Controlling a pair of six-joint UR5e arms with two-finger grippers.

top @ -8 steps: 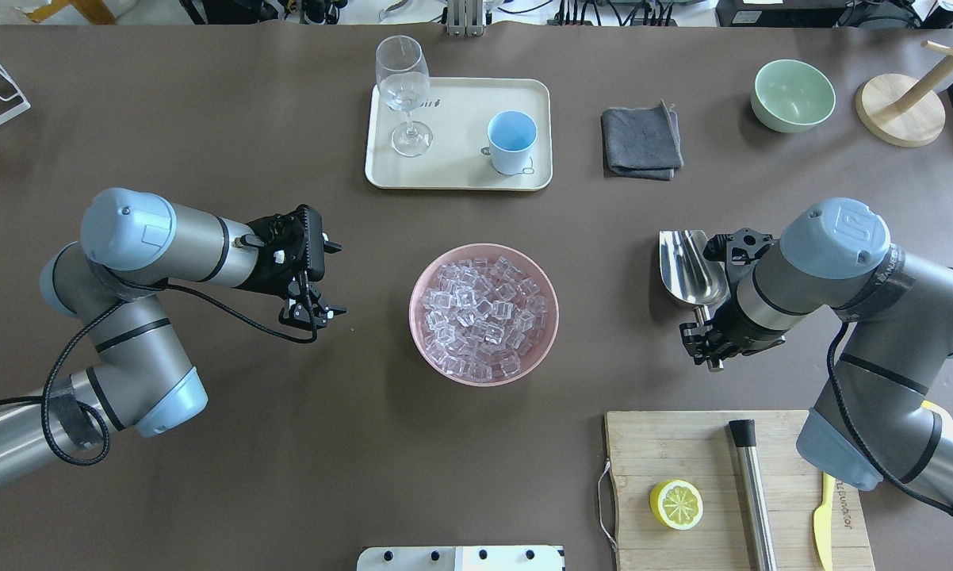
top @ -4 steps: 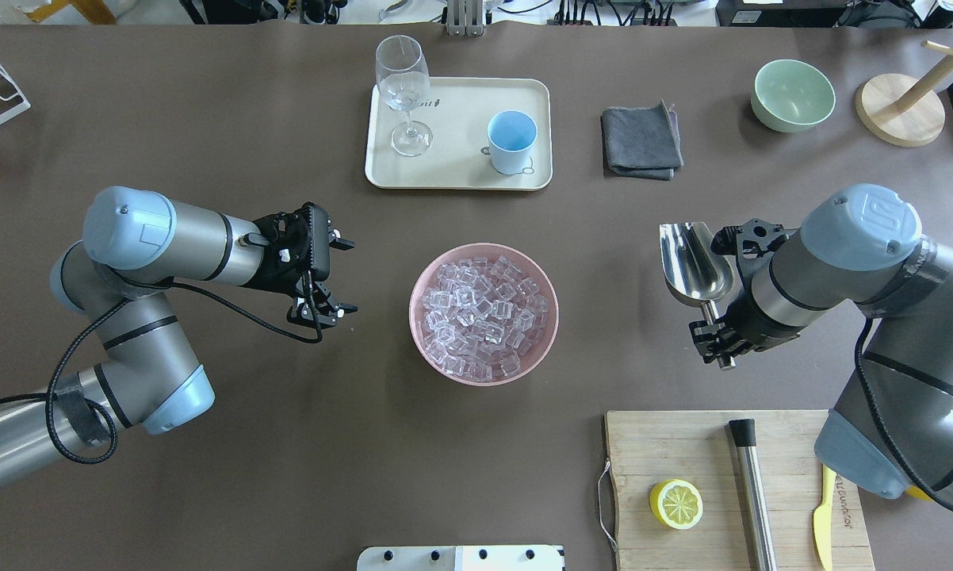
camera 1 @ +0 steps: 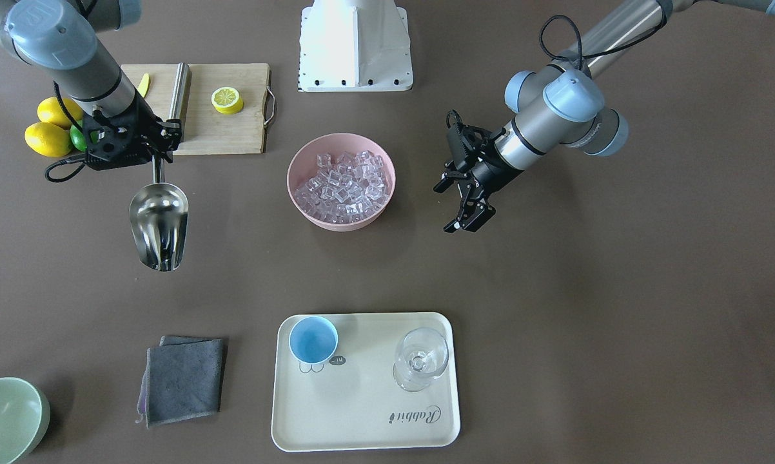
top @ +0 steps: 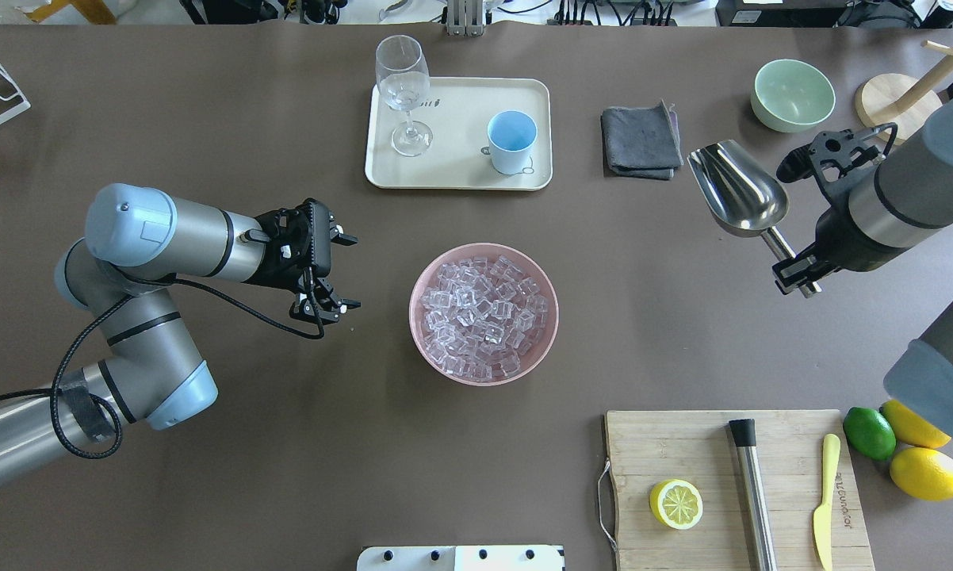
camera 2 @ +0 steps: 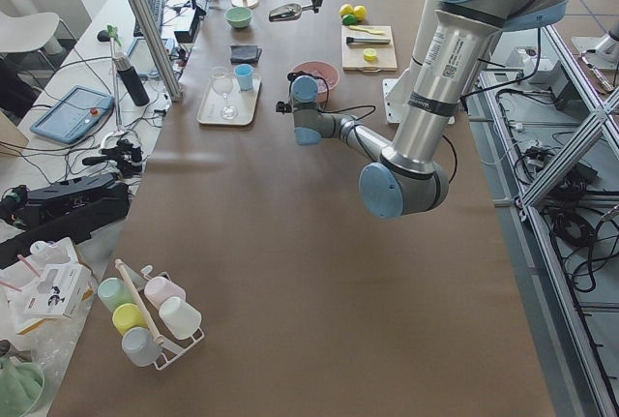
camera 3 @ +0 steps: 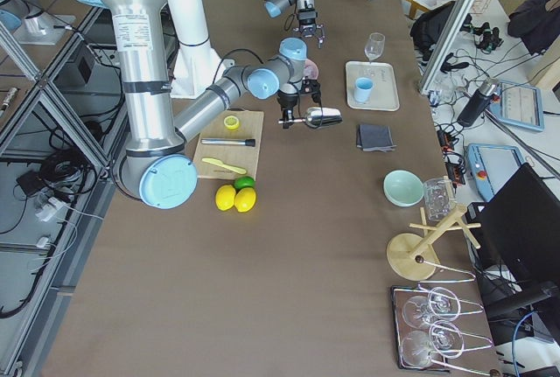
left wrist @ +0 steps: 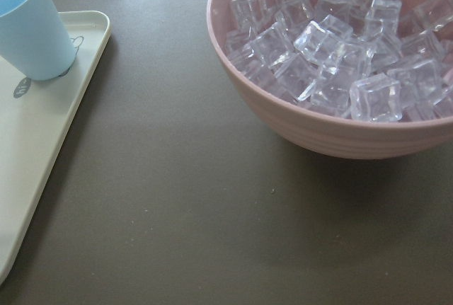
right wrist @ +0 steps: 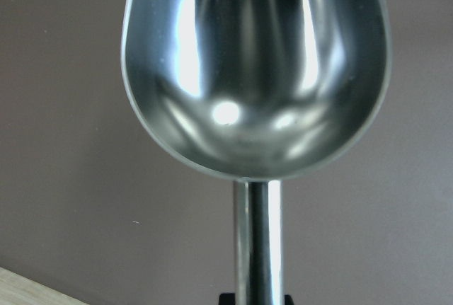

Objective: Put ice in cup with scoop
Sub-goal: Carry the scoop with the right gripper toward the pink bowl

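The ice (top: 484, 317) fills a pink bowl (top: 425, 349) at the table's middle; it also shows in the front view (camera 1: 342, 183) and the left wrist view (left wrist: 333, 57). The light-blue cup (top: 512, 141) stands empty on a cream tray (top: 461, 178). My right gripper (top: 795, 274) is shut on the rod handle of the steel scoop (top: 738, 190), which is empty and held above the table, right of the bowl. The right wrist view shows the bare trough (right wrist: 255, 64). My left gripper (top: 354, 271) is open and empty, left of the bowl.
A wine glass (top: 403, 87) shares the tray. A grey cloth (top: 641, 143) and a green bowl (top: 792, 95) lie behind the scoop. A cutting board (top: 667, 444) holds a lemon half (top: 675, 503), a steel cylinder (top: 754, 492) and a yellow knife (top: 824, 507). Lemons and a lime (top: 905, 444) sit beside it.
My right arm has lifted the scoop and carried it right and toward the far side, and turned it. My left gripper has drifted slightly toward the bowl.
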